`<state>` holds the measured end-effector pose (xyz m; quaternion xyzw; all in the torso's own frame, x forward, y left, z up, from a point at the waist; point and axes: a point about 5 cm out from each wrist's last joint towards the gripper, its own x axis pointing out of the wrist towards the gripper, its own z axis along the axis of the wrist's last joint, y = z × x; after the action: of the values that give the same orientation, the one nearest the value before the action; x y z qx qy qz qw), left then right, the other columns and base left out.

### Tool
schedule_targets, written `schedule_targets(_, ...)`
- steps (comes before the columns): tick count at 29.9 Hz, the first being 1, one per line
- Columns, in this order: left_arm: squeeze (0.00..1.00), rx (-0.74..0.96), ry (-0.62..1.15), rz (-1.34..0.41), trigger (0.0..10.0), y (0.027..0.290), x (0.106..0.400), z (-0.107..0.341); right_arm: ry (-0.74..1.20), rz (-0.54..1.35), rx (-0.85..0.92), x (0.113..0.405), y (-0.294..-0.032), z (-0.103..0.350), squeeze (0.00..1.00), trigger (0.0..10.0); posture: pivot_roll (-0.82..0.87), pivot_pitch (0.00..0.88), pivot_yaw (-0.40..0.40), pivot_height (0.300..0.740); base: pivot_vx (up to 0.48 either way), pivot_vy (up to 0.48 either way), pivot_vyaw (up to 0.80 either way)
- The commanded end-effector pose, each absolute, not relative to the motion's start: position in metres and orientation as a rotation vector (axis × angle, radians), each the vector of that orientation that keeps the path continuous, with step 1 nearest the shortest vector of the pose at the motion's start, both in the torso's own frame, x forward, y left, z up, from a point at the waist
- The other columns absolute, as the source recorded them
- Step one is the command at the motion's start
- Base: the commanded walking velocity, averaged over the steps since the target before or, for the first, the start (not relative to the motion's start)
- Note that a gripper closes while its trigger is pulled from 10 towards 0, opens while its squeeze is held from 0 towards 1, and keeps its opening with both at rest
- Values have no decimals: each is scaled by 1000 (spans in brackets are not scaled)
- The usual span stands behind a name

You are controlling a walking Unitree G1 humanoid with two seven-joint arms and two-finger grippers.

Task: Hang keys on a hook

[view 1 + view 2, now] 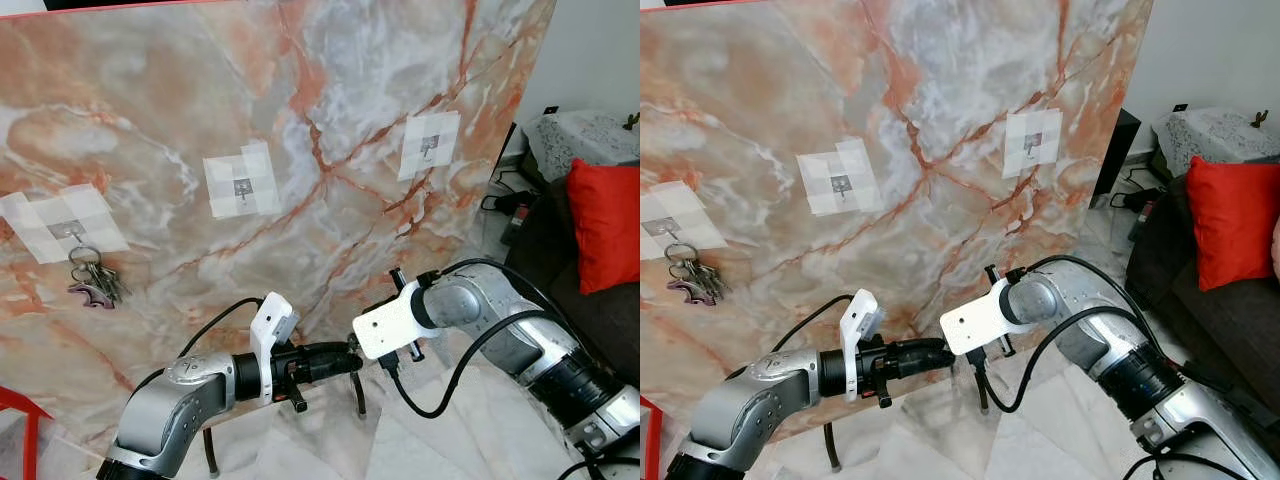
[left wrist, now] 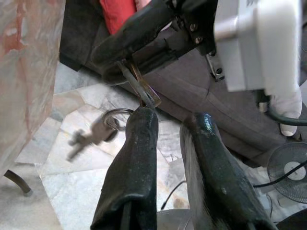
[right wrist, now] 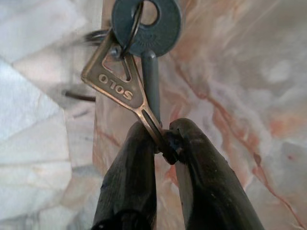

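Three hooks sit on taped patches across the marble board [image 1: 300,120], which I'll use as my landmark: the left hook [image 1: 70,232] already carries a bunch of keys [image 1: 92,280], while the middle hook [image 1: 242,186] and the right hook [image 1: 429,146] are bare. Low in front of the board's bottom edge, my two grippers meet tip to tip. The right gripper [image 3: 163,143] is pinching the blades of a brass key and a grey round-headed key [image 3: 117,84], with the key ring [image 2: 116,118] dangling from them. The left gripper [image 2: 165,127] has its fingers slightly parted beside the brass key; one fingertip [image 2: 144,120] touches it, but I can't call it a grip. I judge this to be a handover or regrasp step, before any hanging. Next I'd need one gripper holding the bunch so the ring hangs free and open, then a lift up the board to a bare hook, probably the middle one, threading the ring over its tip.
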<state>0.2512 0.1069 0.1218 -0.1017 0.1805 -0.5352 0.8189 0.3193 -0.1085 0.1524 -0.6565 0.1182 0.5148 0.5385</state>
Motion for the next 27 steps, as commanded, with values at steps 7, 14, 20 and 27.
schedule_targets(7, 0, -203, 361, -1177, 10000, 103, 251, 133, 226, 1252, -1603, 313, -100, 155, 0, 10000, 101, 34, -43, 740, 0, 0, 0)
schedule_targets(14, 0, -193, 369, -1176, 10000, 103, 251, 132, 202, 1263, -1608, 311, -95, 158, 0, 10000, 101, 35, -43, 740, 0, 0, 0)
schedule_targets(20, 0, -177, 377, -1155, 10000, 103, 253, 131, 173, 1273, -1602, 308, -89, 162, 0, 10000, 100, 36, -42, 740, 0, 0, 0)
schedule_targets(27, 0, -166, 348, -1076, 10000, 106, 263, 132, 170, 1285, -1593, 306, -89, 161, 0, 10000, 101, 36, -43, 740, 0, 0, 0)
